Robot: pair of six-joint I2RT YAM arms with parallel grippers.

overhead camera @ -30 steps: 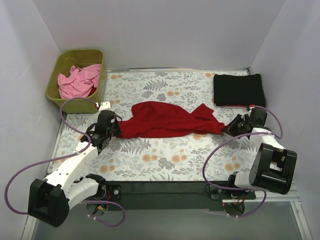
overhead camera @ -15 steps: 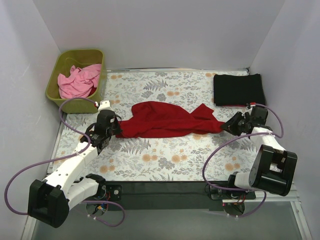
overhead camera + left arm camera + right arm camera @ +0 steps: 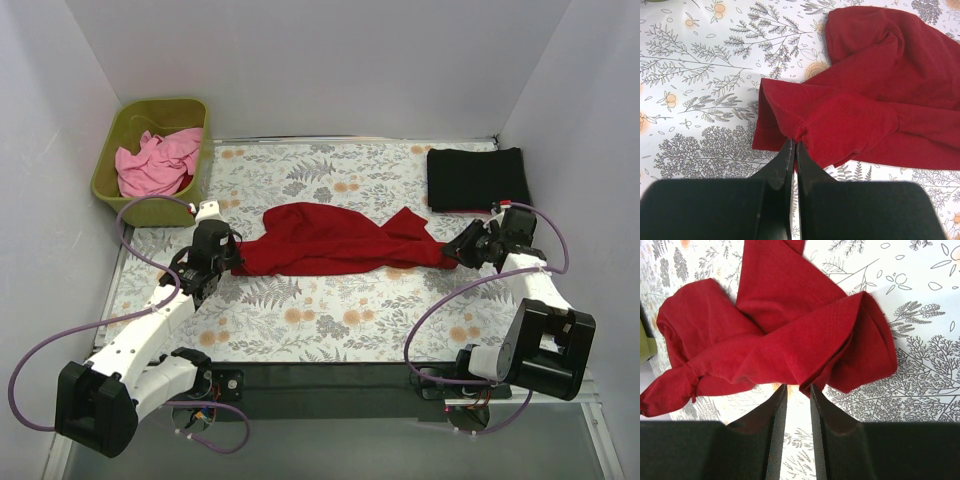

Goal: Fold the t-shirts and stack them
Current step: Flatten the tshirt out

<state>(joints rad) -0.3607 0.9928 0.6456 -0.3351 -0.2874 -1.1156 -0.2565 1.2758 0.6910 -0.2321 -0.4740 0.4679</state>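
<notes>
Checking top view first: dark red t-shirt point(image 3: 335, 240) lies bunched across mid bench point(image 3: 330, 325), not flat, no fold in it yet. Black t-shirt point(image 3: 478, 180) sits folded at far right corner, prob the stack base. Pink t-shirt point(image 3: 155, 160) is crumpled in the olive-green bin point(image 3: 205, 140) at far left, not started. Left hand point(image 3: 233, 257) is at the red shirt's left end, right hand point(image 3: 452, 250) at its right end.

Left wrist view: left hand point(image 3: 793, 146) is clamped tight on a small pucker of the dark red t-shirt point(image 3: 855, 115), just inside a stitched hem. Rest of the cloth lies wrinkled on the bench beyond it.

Right wrist view: right hand point(image 3: 796, 392) shows a narrow gap w/ bench visible between the fingers. A rolled, hemmed edge of the dark red t-shirt point(image 3: 790, 345) sits right at the tips, nothing clamped afaict.

Progress est: 1 of 3 looks done. Left to do: spread + fold the red one, stack it on the black, then pull the pink from the bin and repeat.
</notes>
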